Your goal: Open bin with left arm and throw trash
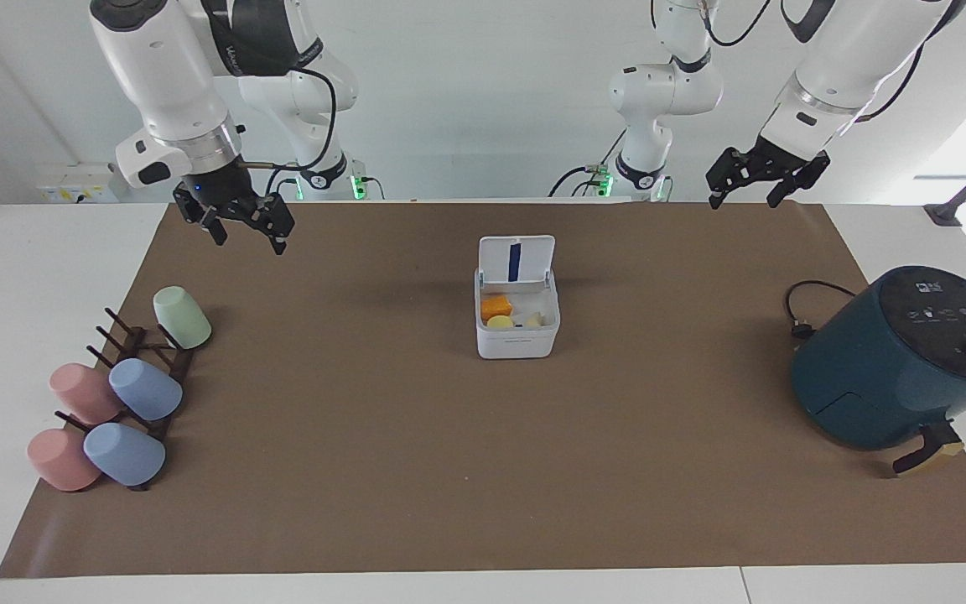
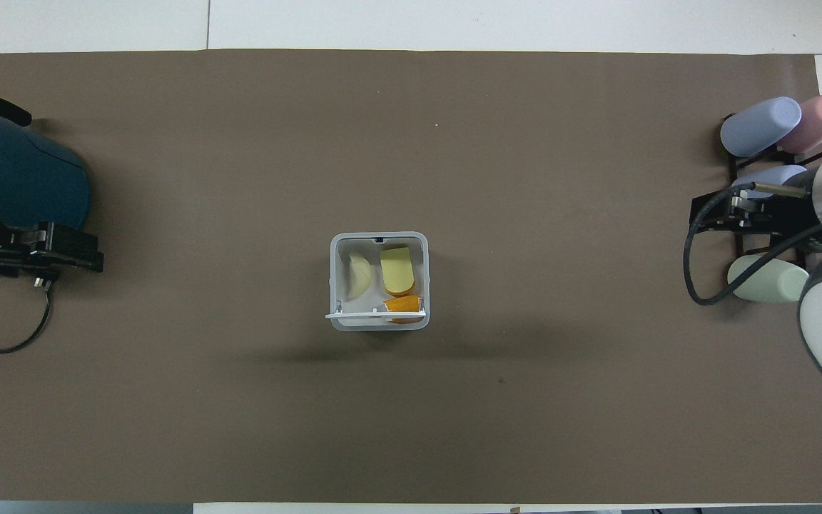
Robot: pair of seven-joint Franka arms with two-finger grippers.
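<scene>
The white bin (image 1: 516,342) stands mid-mat with its lid (image 1: 516,258) tipped up on the side nearer the robots. Inside lie three trash lumps: orange (image 1: 495,305), yellow (image 1: 500,321) and pale cream (image 1: 534,320). The overhead view shows the bin (image 2: 379,237) with the cream (image 2: 359,276), yellow (image 2: 397,270) and orange (image 2: 404,305) lumps. My right gripper (image 1: 241,231) is open and empty, raised near the cup rack at the right arm's end, well apart from the bin. My left gripper (image 1: 753,186) is open and empty, and waits raised at the left arm's end.
A dark-teal air fryer (image 1: 894,361) with a black cord (image 1: 802,312) stands at the left arm's end. A dark rack with several pastel cups (image 1: 144,390) stands at the right arm's end. A brown mat (image 1: 449,470) covers the table.
</scene>
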